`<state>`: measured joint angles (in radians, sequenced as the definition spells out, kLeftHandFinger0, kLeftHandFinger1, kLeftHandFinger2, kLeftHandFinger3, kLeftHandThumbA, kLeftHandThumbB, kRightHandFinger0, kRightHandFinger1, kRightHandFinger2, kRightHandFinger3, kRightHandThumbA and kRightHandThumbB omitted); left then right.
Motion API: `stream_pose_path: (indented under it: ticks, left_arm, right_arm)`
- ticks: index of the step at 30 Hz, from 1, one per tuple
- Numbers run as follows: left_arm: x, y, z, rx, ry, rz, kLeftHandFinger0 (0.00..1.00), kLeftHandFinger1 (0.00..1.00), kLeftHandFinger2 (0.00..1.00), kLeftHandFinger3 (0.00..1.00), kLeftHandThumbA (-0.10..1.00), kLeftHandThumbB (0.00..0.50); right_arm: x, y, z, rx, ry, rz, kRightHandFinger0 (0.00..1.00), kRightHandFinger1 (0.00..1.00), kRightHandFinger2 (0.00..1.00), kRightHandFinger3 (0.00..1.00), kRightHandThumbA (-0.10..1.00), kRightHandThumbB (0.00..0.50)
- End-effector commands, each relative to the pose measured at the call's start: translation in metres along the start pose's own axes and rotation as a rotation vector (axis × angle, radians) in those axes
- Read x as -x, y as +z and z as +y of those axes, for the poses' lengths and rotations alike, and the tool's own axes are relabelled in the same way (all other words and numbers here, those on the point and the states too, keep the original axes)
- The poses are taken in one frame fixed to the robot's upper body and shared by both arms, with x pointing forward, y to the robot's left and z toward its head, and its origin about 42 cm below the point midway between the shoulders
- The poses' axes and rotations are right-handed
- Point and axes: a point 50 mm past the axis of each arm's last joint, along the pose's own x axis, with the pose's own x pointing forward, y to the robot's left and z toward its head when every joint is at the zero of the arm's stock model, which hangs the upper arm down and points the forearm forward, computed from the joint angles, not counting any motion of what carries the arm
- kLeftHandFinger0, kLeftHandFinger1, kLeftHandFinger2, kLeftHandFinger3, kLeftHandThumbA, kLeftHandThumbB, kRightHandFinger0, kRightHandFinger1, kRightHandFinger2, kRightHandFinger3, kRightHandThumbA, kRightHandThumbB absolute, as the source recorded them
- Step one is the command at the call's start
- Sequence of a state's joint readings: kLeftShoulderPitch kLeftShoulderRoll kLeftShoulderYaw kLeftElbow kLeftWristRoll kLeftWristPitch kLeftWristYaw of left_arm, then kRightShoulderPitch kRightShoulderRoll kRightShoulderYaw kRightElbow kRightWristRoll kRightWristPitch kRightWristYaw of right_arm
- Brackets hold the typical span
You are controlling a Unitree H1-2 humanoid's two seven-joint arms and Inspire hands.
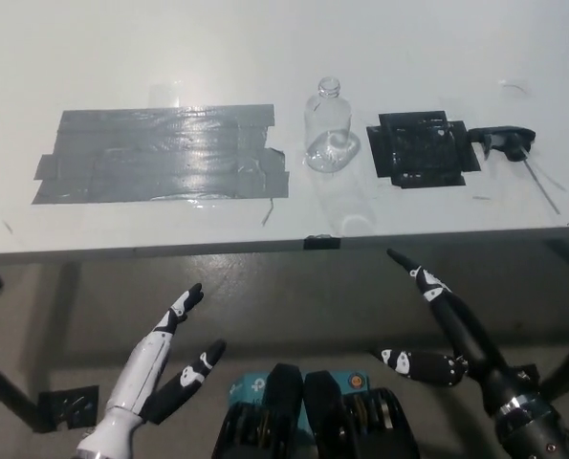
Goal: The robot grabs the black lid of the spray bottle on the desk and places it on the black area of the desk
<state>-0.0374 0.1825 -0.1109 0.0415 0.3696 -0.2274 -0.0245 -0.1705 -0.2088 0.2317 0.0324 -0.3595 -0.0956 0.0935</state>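
Both robot hands, white left [160, 368] and black right [447, 330], hang spread and empty below the white desk [265, 57], while your black spray lid [502, 142] lies beside the black taped patch [421, 149], touching its right edge rather than resting squarely on it.

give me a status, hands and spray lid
Left hand and right hand open, low, below desk edge. Black spray lid beside black area, not on it. Nothing blocking.

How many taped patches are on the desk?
2: a large grey tape patch left of the clear bottle, and a small black tape patch right of it.
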Motion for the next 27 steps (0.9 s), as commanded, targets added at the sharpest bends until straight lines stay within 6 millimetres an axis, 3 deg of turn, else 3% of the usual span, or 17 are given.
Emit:
stream_pose_path:
  ticks: [1, 27]
  left_arm:
    - [-0.0027, 0.0088, 0.0026, 0.002, 0.044, -0.063, 0.96, 1.00, 1.00, 1.00, 0.87, 0.000]
    - [-0.0045, 0.0122, 0.0077, -0.016, 0.044, -0.086, 0.88, 0.93, 1.00, 1.00, 0.75, 0.005]
  right_arm:
    - [-0.0054, 0.0080, -0.0033, -0.001, 0.010, -0.059, 1.00, 1.00, 1.00, 1.00, 0.84, 0.385]
    - [-0.0070, 0.0062, -0.0055, 0.073, 0.078, -0.017, 1.00, 1.00, 1.00, 1.00, 0.82, 0.355]
